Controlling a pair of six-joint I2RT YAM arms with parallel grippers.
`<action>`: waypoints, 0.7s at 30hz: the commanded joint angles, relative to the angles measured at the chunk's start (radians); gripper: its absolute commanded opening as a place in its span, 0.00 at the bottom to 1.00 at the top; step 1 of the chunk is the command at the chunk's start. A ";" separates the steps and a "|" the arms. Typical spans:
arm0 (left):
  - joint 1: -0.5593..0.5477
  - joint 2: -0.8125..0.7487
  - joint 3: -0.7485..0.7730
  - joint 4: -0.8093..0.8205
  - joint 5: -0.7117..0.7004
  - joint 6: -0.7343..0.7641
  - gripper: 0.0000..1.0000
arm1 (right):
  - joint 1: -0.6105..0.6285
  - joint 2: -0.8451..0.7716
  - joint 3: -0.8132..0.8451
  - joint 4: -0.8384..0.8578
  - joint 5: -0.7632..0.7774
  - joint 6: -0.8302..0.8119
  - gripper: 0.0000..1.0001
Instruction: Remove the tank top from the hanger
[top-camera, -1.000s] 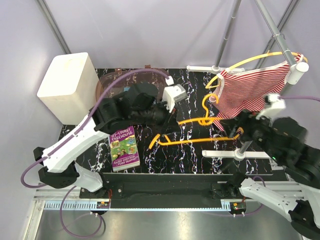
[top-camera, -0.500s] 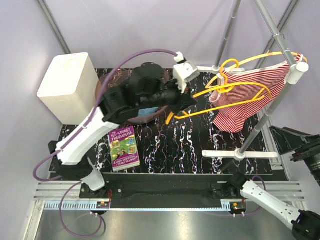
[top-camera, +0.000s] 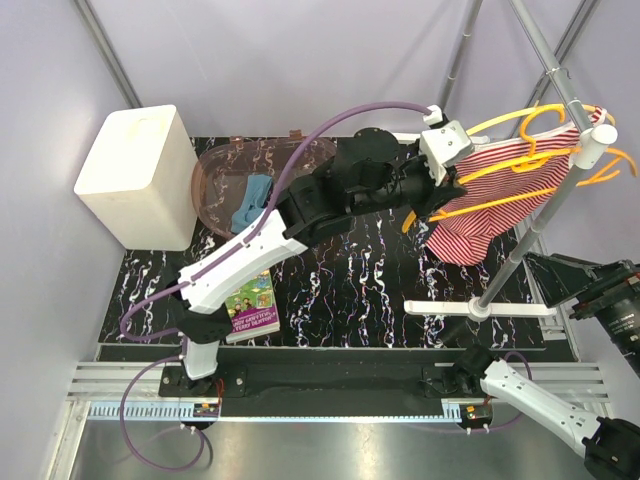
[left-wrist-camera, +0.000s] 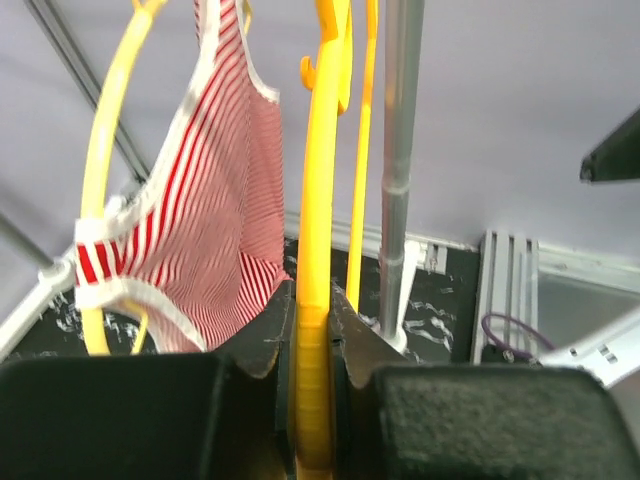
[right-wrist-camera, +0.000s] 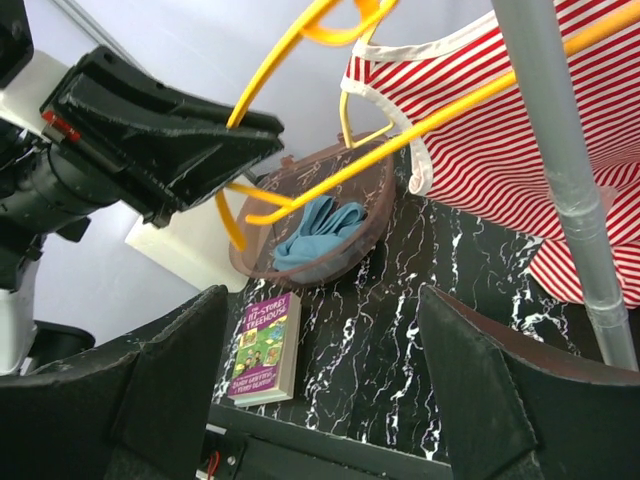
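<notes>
Top view: my L tool is clamped narrow on the yellow plastic hanger. It sits just left of the grey metal rack pole, up off the black marbled worktop. The red-and-white striped tank top hangs against the pole's left side w/ yellow bars crossing its upper part. Well left of the pole are a brown see-through bowl w/ a blue cloth inside, a white boxy container and a colourful paperback lying flat. My R arm sits low, right of the pole's base.

L wrist view: both black fingers pinch the hanger's thin edge, no gap showing. The pole stands just right of the hanger. The tank top hangs left of it, its strap around a curved yellow bar; can't tell if that bar belongs to the held hanger.

R wrist view: my R tool is spread wide, apart from pole and fabric. The pole is close, upper right, w/ the tank top behind it. Bowl, cloth and paperback lie left of the pole.
</notes>
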 joint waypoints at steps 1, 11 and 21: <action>-0.007 0.020 0.068 0.206 -0.032 0.034 0.00 | -0.001 0.021 0.020 0.006 -0.019 0.033 0.84; -0.033 0.167 0.174 0.295 -0.030 0.040 0.00 | -0.001 0.044 0.049 0.000 -0.034 0.068 0.83; -0.039 0.216 0.174 0.348 -0.015 0.022 0.00 | -0.002 0.052 0.044 -0.037 -0.048 0.139 0.83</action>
